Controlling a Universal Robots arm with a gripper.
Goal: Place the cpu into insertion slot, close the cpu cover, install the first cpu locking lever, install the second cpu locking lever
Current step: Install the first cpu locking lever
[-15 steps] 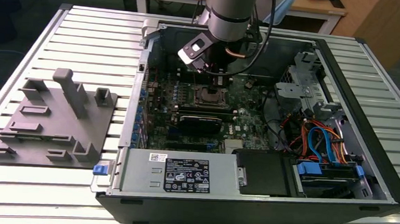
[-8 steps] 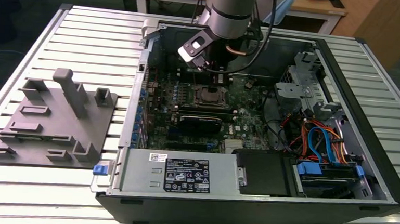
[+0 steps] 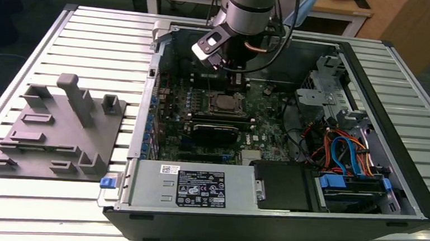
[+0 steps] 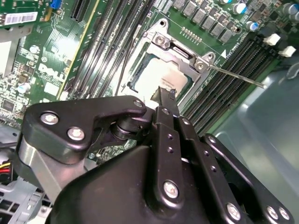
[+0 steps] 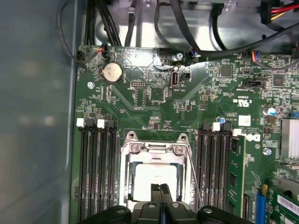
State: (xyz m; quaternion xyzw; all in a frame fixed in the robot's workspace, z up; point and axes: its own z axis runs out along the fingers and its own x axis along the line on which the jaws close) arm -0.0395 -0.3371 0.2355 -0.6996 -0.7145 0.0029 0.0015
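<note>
Desk (image 3: pixel 93 34) is of silvery slatted metal profiles. On it lies an open pc case (image 3: pixel 268 224), and at the exterior view's left a grey fixture plate (image 3: pixel 57 127) w/ upright blocks. Behind the desk are wooden furniture (image 3: pixel 342 5) and a dark floor.

The arm (image 3: pixel 244 10) reaches down into the case, above the green board (image 5: pixel 154 93). The pincer (image 5: pixel 161 190) has its two black fingers pressed together w/ nothing between them. The tips are right over the cpu (image 5: pixel 154 175); if they touch it I cannot tell.

The cpu sits in the insertion slot (image 3: pixel 222 103), between the rows of long black memory slots (image 5: pixel 96 172). The cpu cover (image 5: pixel 154 148) lies flat over it, so the grey top shows through the window, in both wrist views. A thin lever rod (image 4: pixel 238 77) runs slantwise from the cover's corner, out over the memory slots.
</note>
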